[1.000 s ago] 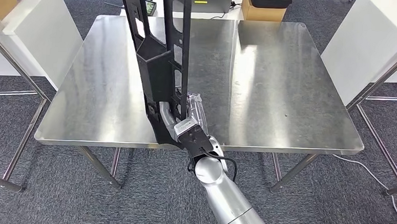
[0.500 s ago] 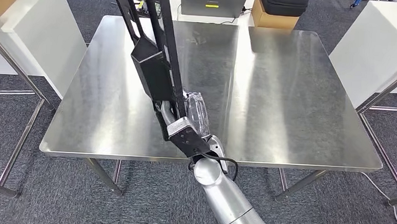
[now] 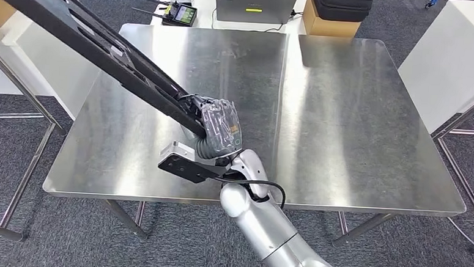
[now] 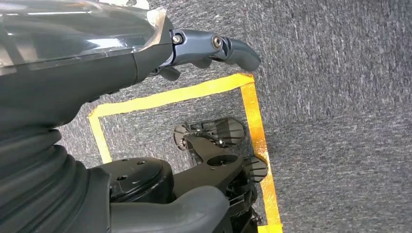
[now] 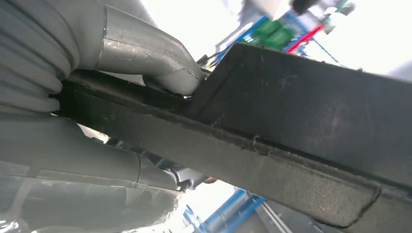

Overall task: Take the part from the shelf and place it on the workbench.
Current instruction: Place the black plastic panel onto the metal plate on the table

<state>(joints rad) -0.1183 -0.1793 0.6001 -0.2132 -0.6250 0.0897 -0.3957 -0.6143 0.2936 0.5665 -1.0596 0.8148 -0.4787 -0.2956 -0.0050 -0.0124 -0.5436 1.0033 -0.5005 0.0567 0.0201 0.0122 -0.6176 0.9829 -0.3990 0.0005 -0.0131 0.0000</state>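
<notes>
Above the workbench's (image 3: 346, 115) near-left area, the part (image 3: 98, 43), a long black matte slotted bar, slants up-left, gripped at its lower end by the right hand (image 3: 218, 126). Left hand (image 4: 214, 46): over grey carpet, empty. Bench: brushed steel, rectangular.

Right hand (image 3: 218, 127) over near-centre worktop (image 3: 346, 115) holds part (image 3: 98, 40) slanting up to far left; remote (image 3: 181, 12), grey box (image 3: 253, 3), cardboard box (image 3: 326, 21) behind far edge.
</notes>
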